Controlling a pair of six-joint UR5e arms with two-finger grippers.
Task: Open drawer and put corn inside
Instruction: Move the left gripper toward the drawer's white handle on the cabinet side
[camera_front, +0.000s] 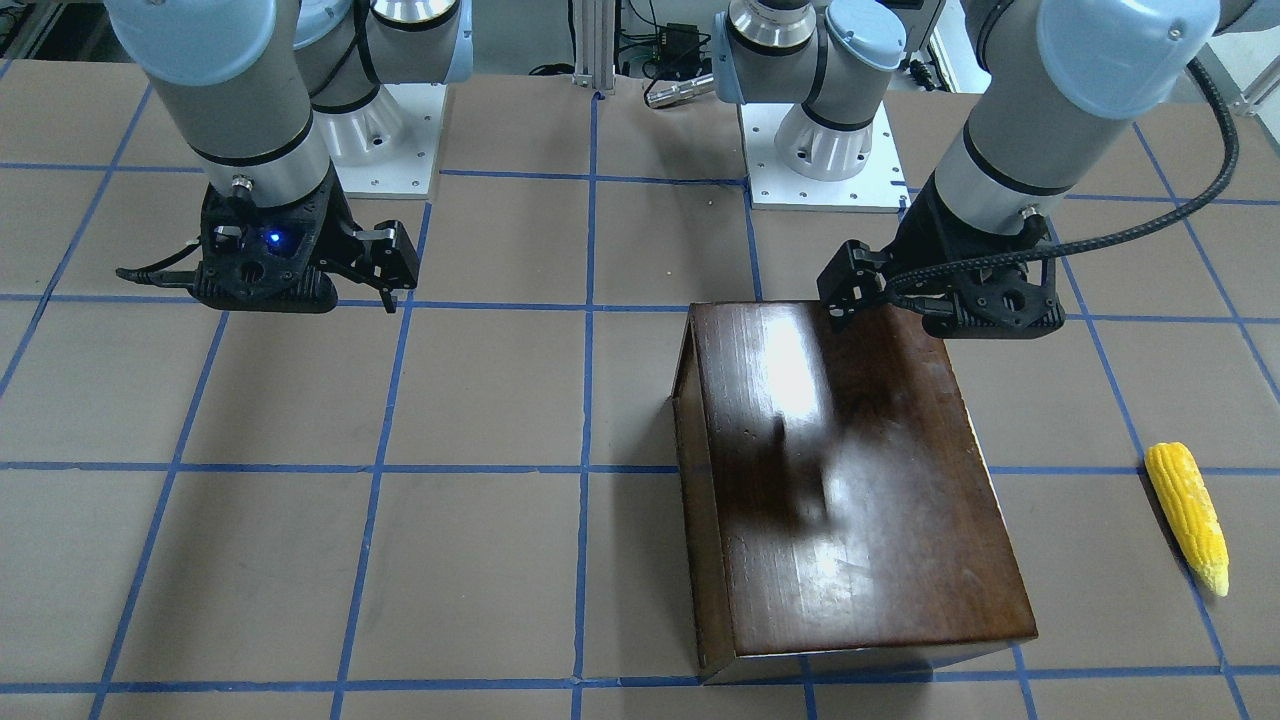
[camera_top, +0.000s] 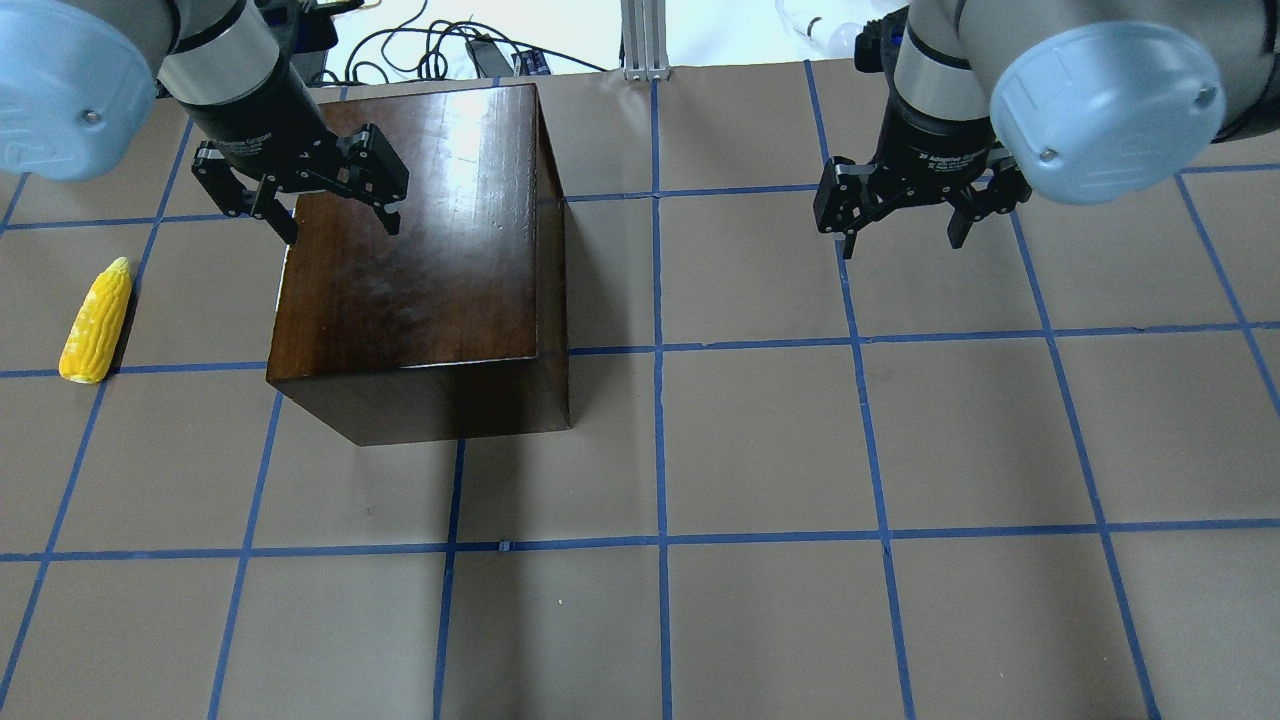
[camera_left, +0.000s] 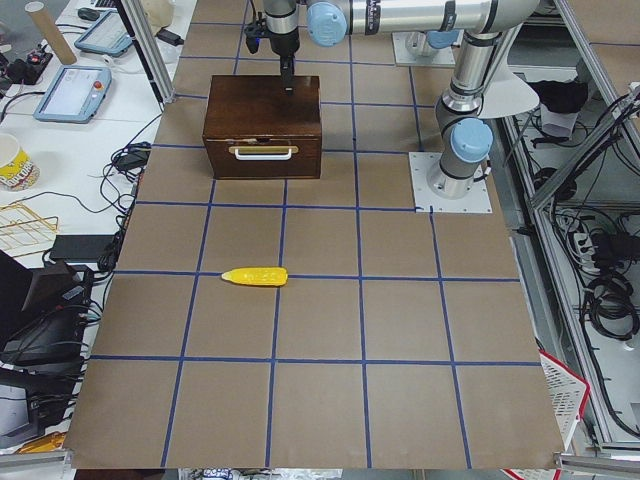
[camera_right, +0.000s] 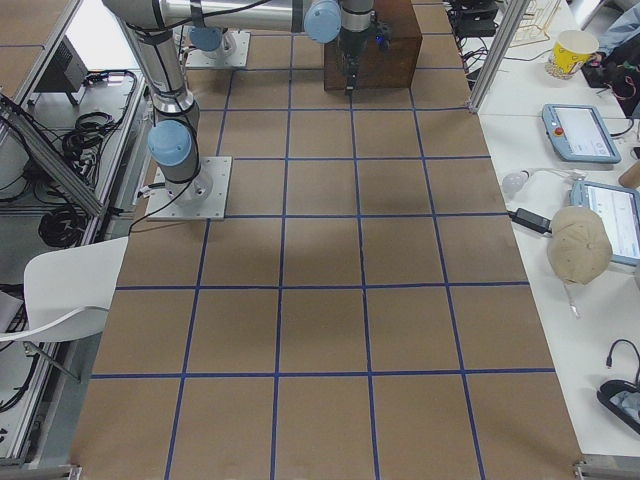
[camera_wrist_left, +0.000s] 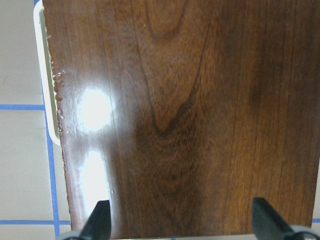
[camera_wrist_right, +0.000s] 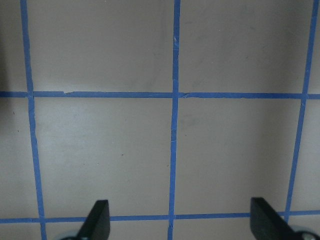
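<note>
The dark-brown wooden box (camera_top: 420, 250) stands left of the table's middle. Its drawer (camera_left: 263, 157) is shut, with a white handle on the front that faces the table's left end. In the left wrist view the handle (camera_wrist_left: 44, 75) peeks out past the lid's edge. The yellow corn (camera_top: 97, 320) lies on the table to the left of the box, apart from it, but to its right in the front view (camera_front: 1188, 515). My left gripper (camera_top: 340, 228) hovers open over the box's top near its back edge, holding nothing. My right gripper (camera_top: 900, 240) hangs open and empty over bare table on the right.
Brown table cover with a blue tape grid (camera_top: 660, 350). The two arm bases (camera_front: 825, 150) stand on white plates at the robot's side. Side benches with tablets, a cup and cables (camera_left: 70, 90) lie beyond the table's edge.
</note>
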